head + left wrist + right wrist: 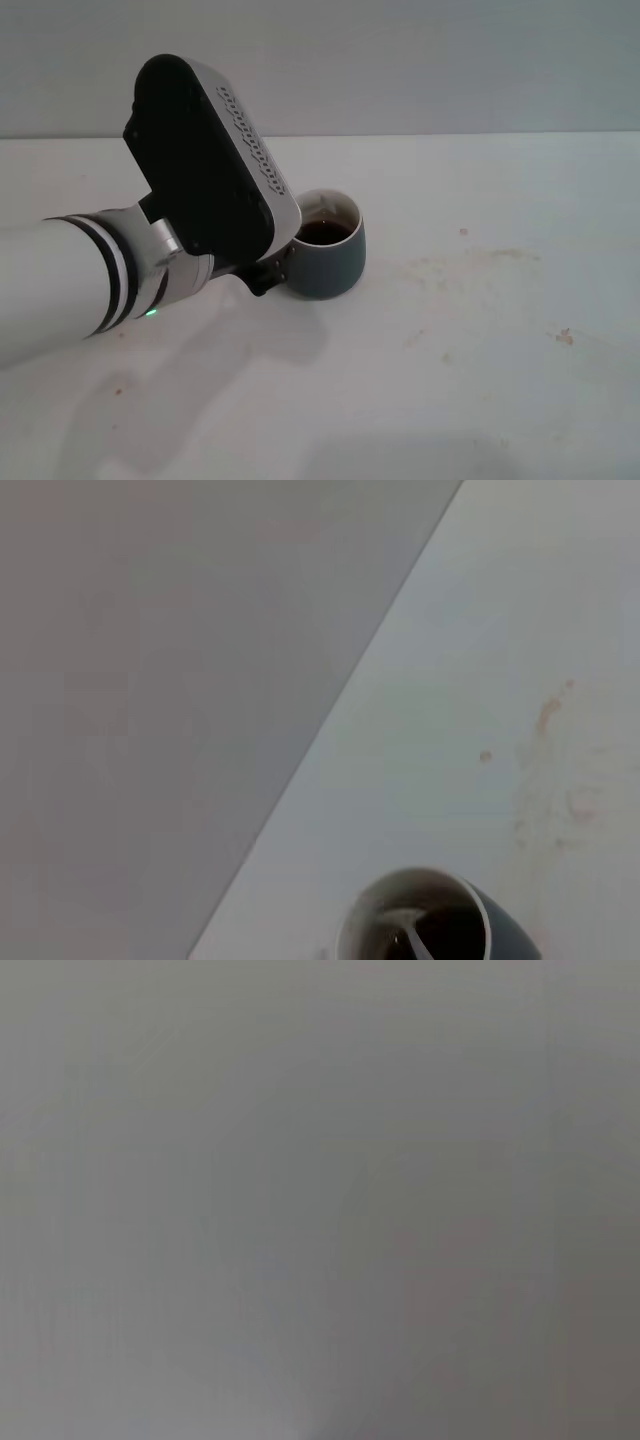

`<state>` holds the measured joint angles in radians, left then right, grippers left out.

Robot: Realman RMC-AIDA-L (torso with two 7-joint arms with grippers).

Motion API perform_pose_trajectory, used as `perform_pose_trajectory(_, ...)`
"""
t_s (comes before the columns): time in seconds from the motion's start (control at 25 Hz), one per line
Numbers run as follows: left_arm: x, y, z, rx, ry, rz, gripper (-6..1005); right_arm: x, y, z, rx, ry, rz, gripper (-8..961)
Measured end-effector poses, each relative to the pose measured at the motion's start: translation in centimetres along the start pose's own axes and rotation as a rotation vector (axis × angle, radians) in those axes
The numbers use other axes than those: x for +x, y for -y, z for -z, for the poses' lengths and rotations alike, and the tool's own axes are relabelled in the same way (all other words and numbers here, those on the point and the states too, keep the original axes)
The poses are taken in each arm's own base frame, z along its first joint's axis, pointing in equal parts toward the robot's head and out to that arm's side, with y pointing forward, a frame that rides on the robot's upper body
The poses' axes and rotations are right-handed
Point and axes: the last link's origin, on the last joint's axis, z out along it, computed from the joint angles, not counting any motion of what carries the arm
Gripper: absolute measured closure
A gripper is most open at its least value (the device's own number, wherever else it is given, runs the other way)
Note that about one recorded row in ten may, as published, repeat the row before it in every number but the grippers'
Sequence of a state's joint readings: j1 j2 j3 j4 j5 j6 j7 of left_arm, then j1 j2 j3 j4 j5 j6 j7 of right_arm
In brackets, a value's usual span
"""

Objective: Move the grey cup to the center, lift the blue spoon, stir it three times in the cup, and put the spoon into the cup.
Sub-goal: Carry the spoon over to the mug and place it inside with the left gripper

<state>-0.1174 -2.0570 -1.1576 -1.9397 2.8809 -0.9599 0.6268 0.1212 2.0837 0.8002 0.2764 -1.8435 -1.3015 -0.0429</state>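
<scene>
Left end effector (268,272) beside grey cup (330,262), blue spoon (412,936) inside

The white table (480,380) carries the grey cup (335,262).

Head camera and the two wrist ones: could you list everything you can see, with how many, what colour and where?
grey cup: one, dark blue-grey with a white inside, on the table near the middle, dark liquid in it.
blue spoon: one; only its grey metal part shows, standing in the cup's liquid.
table: one, white, with faint brownish stains to the right of the cup.
wall: one, pale grey, behind the table.
left arm: one, white with black bands, reaching in from the left.
left pincer: one, black, at the cup's left side; fingers hidden.
right arm: not in view.
</scene>
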Motion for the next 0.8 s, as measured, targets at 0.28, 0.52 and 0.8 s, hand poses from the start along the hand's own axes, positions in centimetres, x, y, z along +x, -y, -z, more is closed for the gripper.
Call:
perform_pose_trajectory(0.28,-0.7,0.2,-1.1,-0.013,0.035,-0.023,818,0.0,-0.2,0.1,-0.006,0.001,-0.002,955)
perform_pose_trajectory(0.52,-1.2,1.1,-2.2,-0.007,0.061,-0.024,818,0.0,-0.3,0.1,-0.007,0.004,-0.006,954)
perform_pose_trajectory(0.8,-1.3,1.4,-3.6,-0.022,0.082,-0.038,818,-0.1,-0.3,0.0,-0.009,0.007,-0.008,954)
